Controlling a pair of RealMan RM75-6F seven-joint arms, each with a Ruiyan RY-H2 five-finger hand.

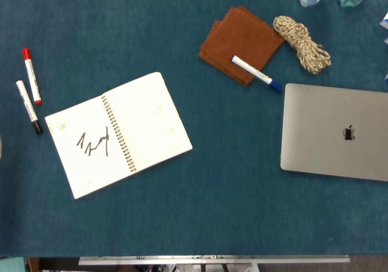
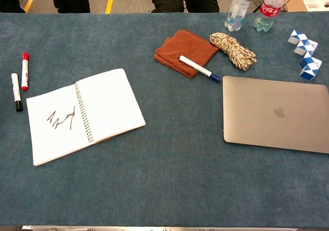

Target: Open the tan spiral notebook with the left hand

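At the far left of the blue table (image 1: 200,199) two markers lie side by side, close beside the notebook's left edge: a black-capped marker (image 1: 28,106) and, just beside it, a red-capped marker (image 1: 31,76). To their right the spiral notebook (image 1: 119,133) lies open and flat, its wire binding running down the middle, a dark scribble (image 1: 93,144) on the left page and the right page blank. Neither the left hand nor the right hand shows in the head view or the chest view, so whether they are released, clenched or grasping anything cannot be told; nothing touches the notebook. Further right, toward the far edge, a folded brown cloth (image 1: 240,43) carries a white marker with a blue cap (image 1: 256,73) across its near corner. Just beside the cloth lies a coil of rope (image 1: 301,42). Beyond it stand two plastic bottles (image 2: 240,6) at the table's far edge. A closed grey laptop (image 1: 335,132) lies flat at the right, and blue-and-white folding puzzle pieces (image 2: 305,54) lie past its far right corner
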